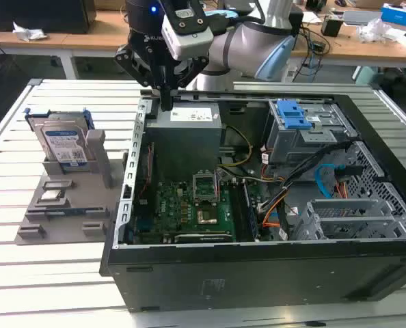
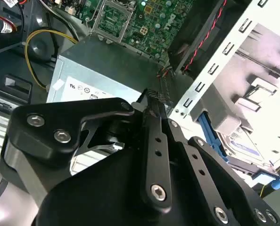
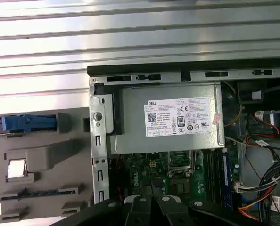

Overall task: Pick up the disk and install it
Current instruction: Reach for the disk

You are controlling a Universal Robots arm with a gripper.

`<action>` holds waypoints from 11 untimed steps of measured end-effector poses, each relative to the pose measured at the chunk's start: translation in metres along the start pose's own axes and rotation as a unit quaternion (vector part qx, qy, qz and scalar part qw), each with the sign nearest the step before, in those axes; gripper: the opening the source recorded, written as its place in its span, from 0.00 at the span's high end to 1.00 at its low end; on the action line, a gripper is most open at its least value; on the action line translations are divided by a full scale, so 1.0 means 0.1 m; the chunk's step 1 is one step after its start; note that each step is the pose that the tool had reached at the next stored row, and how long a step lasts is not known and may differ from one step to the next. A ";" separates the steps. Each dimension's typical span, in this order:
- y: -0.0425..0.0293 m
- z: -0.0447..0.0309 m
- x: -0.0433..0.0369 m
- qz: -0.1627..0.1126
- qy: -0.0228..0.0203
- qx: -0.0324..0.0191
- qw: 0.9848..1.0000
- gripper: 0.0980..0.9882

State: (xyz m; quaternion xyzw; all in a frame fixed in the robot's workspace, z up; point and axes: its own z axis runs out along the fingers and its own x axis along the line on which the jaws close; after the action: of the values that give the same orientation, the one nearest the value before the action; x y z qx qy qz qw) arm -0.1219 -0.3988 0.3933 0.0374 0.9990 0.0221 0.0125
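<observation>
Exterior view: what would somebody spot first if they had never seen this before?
First comes the big black open computer case in the middle of the slatted table, with its green circuit board showing. Next is the robot's black gripper, fingers shut, poised over the grey power supply box at the case's far corner. On the exterior view's left, the disk in its blue frame stands in a grey holder.

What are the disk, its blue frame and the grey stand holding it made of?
The disk looks like metal: a dull silver body under a white-and-blue paper label. The frame is likely plastic, judging by its bright, even blue. The stand is probably plastic too: matte grey, with no shine.
</observation>
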 end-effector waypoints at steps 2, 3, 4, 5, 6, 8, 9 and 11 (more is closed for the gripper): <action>-0.004 -0.002 0.045 0.000 0.000 0.000 1.000 0.99; -0.005 -0.002 0.066 0.000 0.000 0.000 1.000 0.99; -0.006 -0.002 0.083 0.000 0.000 0.000 1.000 0.99; -0.008 -0.003 0.107 0.000 0.000 0.000 1.000 0.99; -0.009 -0.004 0.124 0.000 0.000 0.000 1.000 0.99; -0.012 -0.004 0.155 0.000 0.000 0.000 1.000 0.99; -0.013 -0.005 0.177 0.000 0.000 0.000 1.000 0.99; -0.018 -0.006 0.237 0.000 0.000 0.000 1.000 0.99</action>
State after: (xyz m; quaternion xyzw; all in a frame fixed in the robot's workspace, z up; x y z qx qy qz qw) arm -0.1457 -0.3989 0.3933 0.0374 0.9990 0.0221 0.0125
